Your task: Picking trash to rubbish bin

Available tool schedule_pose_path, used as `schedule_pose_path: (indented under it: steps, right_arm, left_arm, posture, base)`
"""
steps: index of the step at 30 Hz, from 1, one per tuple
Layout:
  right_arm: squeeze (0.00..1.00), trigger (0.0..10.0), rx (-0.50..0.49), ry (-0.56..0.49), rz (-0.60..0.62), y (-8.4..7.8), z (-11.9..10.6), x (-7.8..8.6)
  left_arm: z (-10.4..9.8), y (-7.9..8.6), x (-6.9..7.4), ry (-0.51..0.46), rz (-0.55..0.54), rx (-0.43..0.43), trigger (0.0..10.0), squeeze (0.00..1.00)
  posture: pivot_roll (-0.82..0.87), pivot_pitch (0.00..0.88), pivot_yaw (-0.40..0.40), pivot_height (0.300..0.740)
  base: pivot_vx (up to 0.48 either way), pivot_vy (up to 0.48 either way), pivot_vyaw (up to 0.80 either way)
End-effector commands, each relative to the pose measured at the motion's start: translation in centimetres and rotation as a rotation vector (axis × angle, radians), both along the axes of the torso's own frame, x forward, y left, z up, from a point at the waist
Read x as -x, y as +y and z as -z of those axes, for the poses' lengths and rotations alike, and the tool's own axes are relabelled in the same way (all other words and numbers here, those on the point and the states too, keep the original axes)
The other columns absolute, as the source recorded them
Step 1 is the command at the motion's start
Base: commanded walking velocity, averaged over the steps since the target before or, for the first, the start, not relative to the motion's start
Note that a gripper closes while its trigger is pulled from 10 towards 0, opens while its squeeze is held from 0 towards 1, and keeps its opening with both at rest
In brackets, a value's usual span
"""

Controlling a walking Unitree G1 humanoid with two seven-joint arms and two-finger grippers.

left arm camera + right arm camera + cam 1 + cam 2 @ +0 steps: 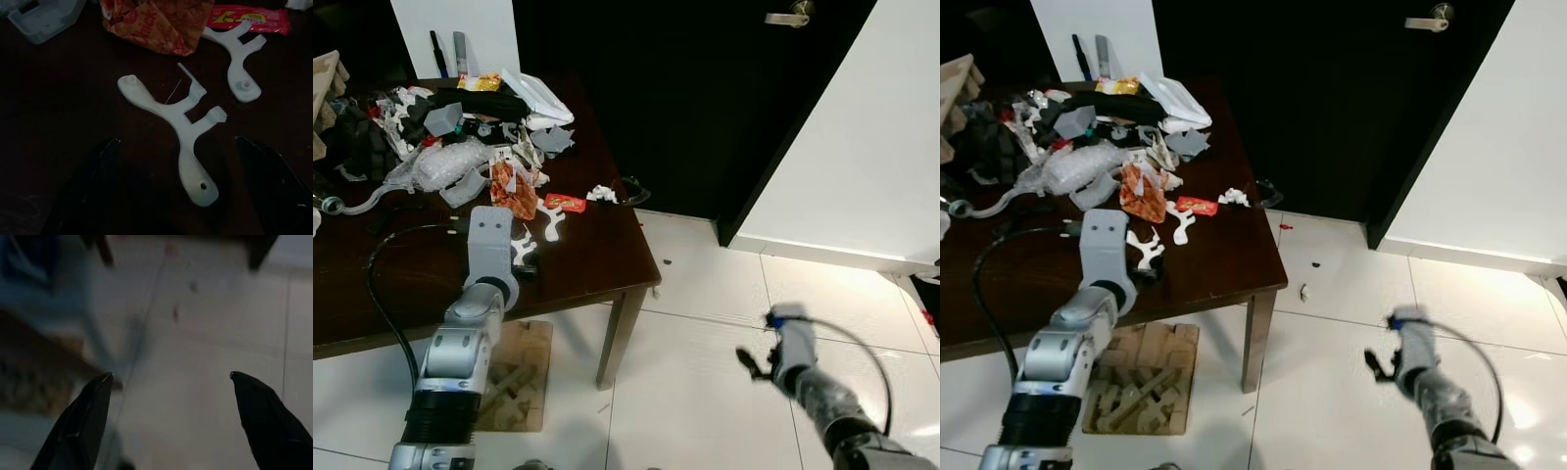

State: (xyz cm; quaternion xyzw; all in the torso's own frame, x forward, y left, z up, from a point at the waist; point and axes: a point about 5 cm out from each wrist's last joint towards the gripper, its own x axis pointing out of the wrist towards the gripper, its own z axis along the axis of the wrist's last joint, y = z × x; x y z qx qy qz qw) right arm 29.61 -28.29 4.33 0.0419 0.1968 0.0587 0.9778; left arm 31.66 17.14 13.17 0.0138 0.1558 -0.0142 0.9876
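A dark wooden table [597, 269] carries a heap of trash [460, 137]. Near its front lies a white forked plastic piece [181, 122], also seen from the head [522, 242]. My left gripper [176, 142] hovers just over it, open, one finger on each side and neither touching it. A second white piece [239, 68] lies beyond, next to an orange snack wrapper [514, 191] and a red wrapper [565, 203]. My right gripper [754, 362] hangs low over the tiled floor to the right of the table, open [171, 377] with nothing in it.
Crumpled white paper [601, 194] sits near the table's right edge. A wooden lattice object [514, 377] lies on the floor under the table. A dark door [705, 98] and a white wall [871, 157] stand behind. Small scraps dot the white tiles [1304, 291].
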Motion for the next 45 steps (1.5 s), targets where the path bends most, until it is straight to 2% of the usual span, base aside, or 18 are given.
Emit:
schedule_pose_path:
  steps: [1,3,4,5,7,9,12,20,26,32,38,45]
  right_arm:
    - [0.00,10.0,-0.074,-0.061,-0.024,-0.4,-0.9,-0.2]
    - [0.00,10.0,-0.239,-0.197,-0.149,-0.3,-3.5,-1.1]
    - [0.00,10.0,-0.305,-0.255,-0.265,0.1,-4.7,-1.3]
    - [0.00,10.0,-0.305,-0.255,-0.265,0.1,-4.7,-1.3]
    - [0.00,10.0,-0.372,-0.303,-0.489,1.3,-6.0,-0.9]
    - [0.00,10.0,-0.372,-0.303,-0.489,1.3,-6.0,-0.9]
    - [0.00,10.0,-0.360,-0.248,-0.732,3.5,-6.0,-0.2]
    - [0.00,10.0,-0.342,-0.218,-0.848,4.7,-6.0,-0.1]
    - [0.00,10.0,-0.370,-0.264,-0.965,5.8,-7.9,0.4]
    - [0.00,10.0,-0.373,-0.277,-1.027,6.7,-8.5,0.7]
    - [0.00,10.0,-0.367,-0.281,-1.055,7.3,-8.9,1.0]
    - [0.00,10.0,-0.365,-0.252,-1.067,8.0,-8.5,1.3]
  left_arm:
    - [0.1,0.3,-0.1,0.004,-0.002,-0.023,10.0,0.00]
    - [0.1,0.4,0.0,0.002,-0.005,-0.022,10.0,0.00]
    - [0.1,0.5,0.0,0.002,-0.007,-0.022,10.0,0.00]
    - [0.1,0.5,0.0,0.002,-0.007,-0.022,10.0,0.00]
    - [0.1,0.5,-0.1,0.001,-0.009,-0.021,10.0,0.00]
    - [0.1,0.5,-0.1,0.001,-0.009,-0.021,10.0,0.00]
    - [0.1,0.6,-0.1,0.003,-0.011,-0.021,10.0,0.00]
    - [0.5,0.4,0.0,0.023,0.006,-0.008,10.0,0.00]
    - [0.3,-1.1,-0.2,-0.028,0.123,0.091,10.0,0.00]
    - [1.1,-1.4,-0.1,-0.028,0.155,0.119,10.0,0.00]
    - [2.3,-1.3,0.0,0.001,0.144,0.161,10.0,0.00]
    - [4.0,-0.3,0.1,0.076,0.084,0.143,10.0,0.00]
  posture:
    - [0.16,0.142,-0.046,0.740]
    - [0.16,0.143,-0.050,0.740]
    - [0.16,0.143,-0.050,0.740]
    - [0.16,0.143,-0.050,0.740]
    - [0.16,0.146,-0.052,0.740]
    - [0.16,0.146,-0.052,0.740]
    - [0.16,0.148,-0.052,0.740]
    - [0.16,0.148,-0.051,0.740]
    - [0.16,0.154,-0.054,0.740]
    - [0.15,0.158,-0.055,0.740]
    - [0.14,0.162,-0.057,0.740]
    - [0.14,0.167,-0.065,0.740]
  base:
    - [0.000,0.000,0.00]
    - [0.000,0.000,0.00]
    - [0.000,0.000,0.00]
    - [0.000,0.000,0.00]
    - [0.000,0.000,0.00]
    - [0.000,0.000,0.00]
    - [0.000,0.000,0.00]
    - [0.000,0.000,0.00]
    - [0.000,0.000,0.00]
    - [0.000,0.000,0.00]
    - [0.000,0.000,0.00]
    - [0.000,0.000,0.00]
